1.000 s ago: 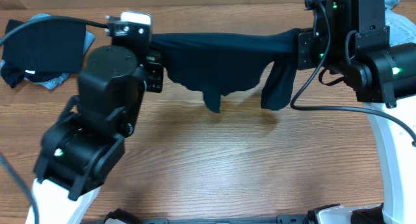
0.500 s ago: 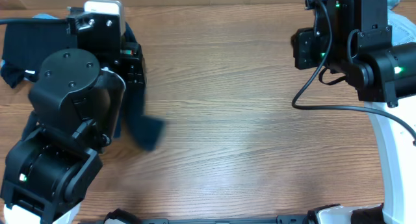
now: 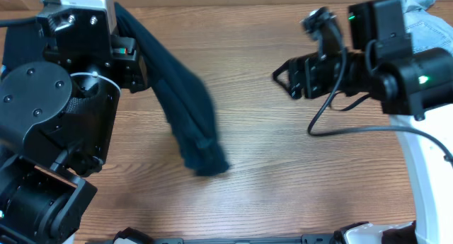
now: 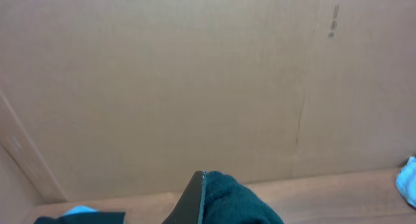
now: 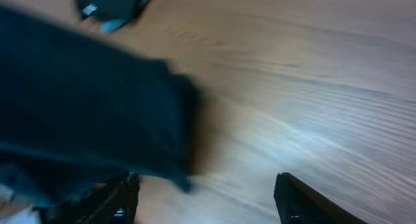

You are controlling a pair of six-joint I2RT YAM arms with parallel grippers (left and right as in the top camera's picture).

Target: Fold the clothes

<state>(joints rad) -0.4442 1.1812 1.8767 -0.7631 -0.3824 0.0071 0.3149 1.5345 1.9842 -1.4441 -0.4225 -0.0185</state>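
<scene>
The left gripper (image 3: 138, 64) is being kept clenched on the shirt (image 3: 187, 113), which is being swung, bunched, over the left of the desk (image 3: 283, 173). It has just been released by the right gripper (image 3: 284, 76), now gaping empty. The spread is being lost, so re-spreading seems needed.

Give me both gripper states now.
Left gripper: closed on the dark navy shirt.
Right gripper: open, holding nothing.
</scene>
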